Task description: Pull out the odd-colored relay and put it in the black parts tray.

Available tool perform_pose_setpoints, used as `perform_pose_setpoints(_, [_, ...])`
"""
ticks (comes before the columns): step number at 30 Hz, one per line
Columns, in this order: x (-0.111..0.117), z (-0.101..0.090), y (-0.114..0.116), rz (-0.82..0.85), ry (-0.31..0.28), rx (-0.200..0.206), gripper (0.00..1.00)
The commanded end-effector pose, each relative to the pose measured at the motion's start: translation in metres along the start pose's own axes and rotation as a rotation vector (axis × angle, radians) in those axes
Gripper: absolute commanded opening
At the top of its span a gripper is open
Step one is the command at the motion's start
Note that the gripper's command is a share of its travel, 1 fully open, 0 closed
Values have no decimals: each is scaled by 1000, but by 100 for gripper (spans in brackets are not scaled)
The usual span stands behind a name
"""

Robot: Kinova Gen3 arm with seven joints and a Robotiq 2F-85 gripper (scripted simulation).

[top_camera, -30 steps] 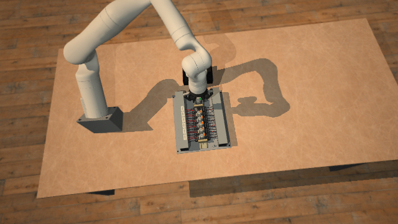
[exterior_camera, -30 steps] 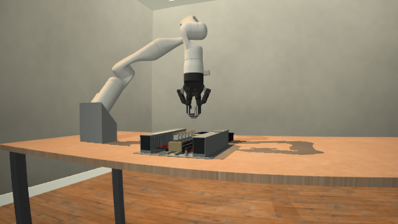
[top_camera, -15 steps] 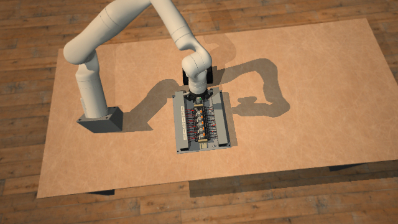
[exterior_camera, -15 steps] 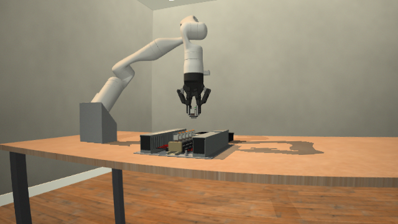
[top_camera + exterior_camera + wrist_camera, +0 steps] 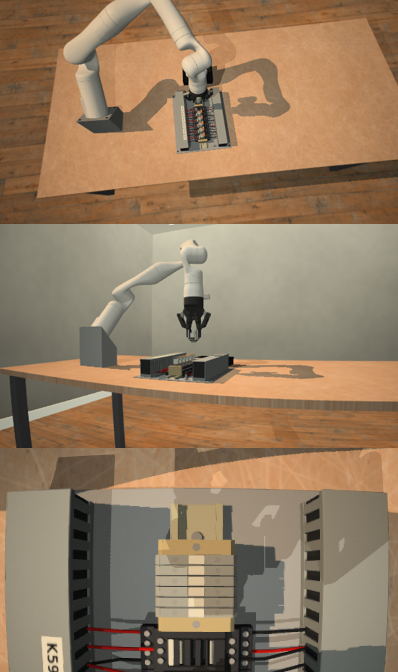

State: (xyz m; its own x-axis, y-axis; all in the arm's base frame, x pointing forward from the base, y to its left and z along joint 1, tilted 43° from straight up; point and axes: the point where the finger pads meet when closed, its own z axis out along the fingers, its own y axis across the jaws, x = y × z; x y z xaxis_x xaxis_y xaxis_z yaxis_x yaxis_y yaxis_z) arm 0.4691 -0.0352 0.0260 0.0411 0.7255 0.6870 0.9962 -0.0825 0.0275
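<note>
Hanging well above the relay panel (image 5: 186, 368), the gripper (image 5: 193, 336) is clamped on the green-buttoned relay (image 5: 193, 339), lifted free so the 5 orange ones stay seated. That panel lies flat; just behind it sits the black parts tray (image 5: 231, 360).
</note>
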Motion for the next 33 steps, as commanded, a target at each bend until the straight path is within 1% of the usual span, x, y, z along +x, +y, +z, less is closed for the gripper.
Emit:
perform_pose_setpoints(1, [0,-1,0,0,-1,-2,0])
perform_pose_setpoints(10, [0,-1,0,0,-1,-2,0])
perform_pose_setpoints(18, [7,-1,1,0,-1,-2,0])
perform_pose_setpoints(24, [26,-1,2,0,-1,-2,0])
perform_pose_setpoints(31, [62,-1,5,0,-1,-2,0])
perform_pose_setpoints(33, [62,-1,5,0,-1,-2,0])
